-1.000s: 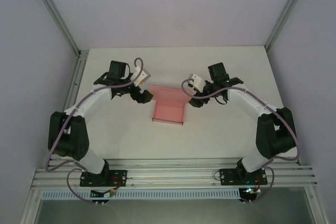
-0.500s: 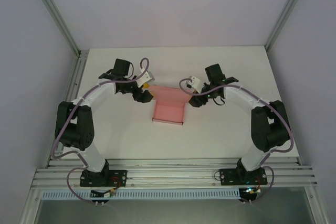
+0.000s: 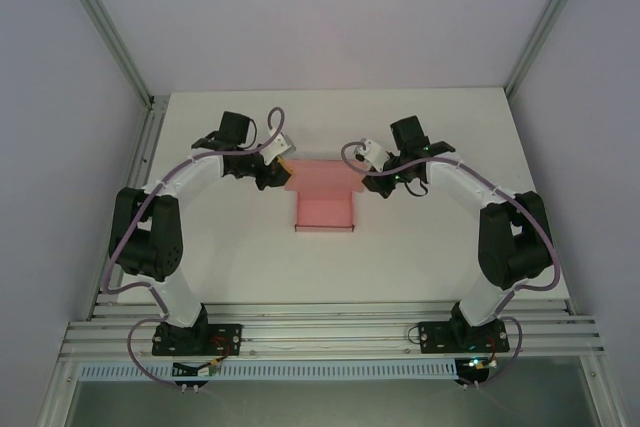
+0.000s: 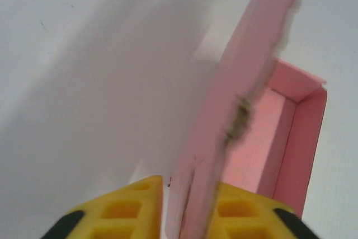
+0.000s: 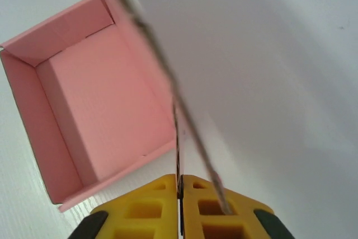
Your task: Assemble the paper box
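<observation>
Pink paper box [image 3: 325,209] lies between left claw [image 3: 284,175] and right claw [image 3: 363,181], the right clamping it, the left still closing on it.

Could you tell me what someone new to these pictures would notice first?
The pink box stands out, lying open-topped at the middle of the white table. The right gripper pinches an end of the wide flap at its far side, and the left gripper is still closing on the other end. In the right wrist view, yellow fingers clamp the thin card edge.
</observation>
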Robot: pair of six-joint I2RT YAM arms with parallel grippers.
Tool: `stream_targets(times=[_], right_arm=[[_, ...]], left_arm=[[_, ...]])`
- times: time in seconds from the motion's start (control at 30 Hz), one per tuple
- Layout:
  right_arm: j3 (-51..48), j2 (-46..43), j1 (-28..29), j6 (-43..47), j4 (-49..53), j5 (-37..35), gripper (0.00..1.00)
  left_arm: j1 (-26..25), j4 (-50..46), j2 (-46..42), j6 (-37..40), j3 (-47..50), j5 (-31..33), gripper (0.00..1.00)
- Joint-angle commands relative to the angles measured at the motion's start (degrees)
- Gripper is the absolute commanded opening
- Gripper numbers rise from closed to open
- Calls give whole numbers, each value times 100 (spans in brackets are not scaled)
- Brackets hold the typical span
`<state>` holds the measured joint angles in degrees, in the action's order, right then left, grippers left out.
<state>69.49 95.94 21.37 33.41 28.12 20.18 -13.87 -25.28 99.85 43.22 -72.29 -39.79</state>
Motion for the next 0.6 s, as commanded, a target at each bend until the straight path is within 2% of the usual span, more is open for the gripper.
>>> stream_targets(times=[0.0,0.07,0.1,0.13,0.23,0.37,0.43,0.5,0.57], right_arm=[[113,32,8,-251,-21,146,5],[58,-12,43,-375,-154,169,3],[48,-21,65,-421,-180,179,2],[11,-23,107,-562,-279,125,1],[-46,-23,296,-1062,-535,-302,0],[-76,-68,615,-2394,-934,-1271,0],[14,-84,723,-3244,-936,-1753,0],[33,-115,805,-3857,-960,-2009,0],[-20,-174,891,-4275,-1045,-2212,0]], left_arm=[[-139,552,-318,-399,235,54,13],[-225,813,-454,-576,382,269,9],[-285,876,-511,-715,429,442,1],[-352,1206,-572,-936,465,675,0],[-512,1530,-708,-1557,482,1041,0],[-792,1818,-777,-2353,488,1513,0],[-1028,1915,-769,-2794,445,2193,0],[-1266,2022,-717,-3248,379,2957,0],[-1418,2112,-657,-3706,304,3448,0]])
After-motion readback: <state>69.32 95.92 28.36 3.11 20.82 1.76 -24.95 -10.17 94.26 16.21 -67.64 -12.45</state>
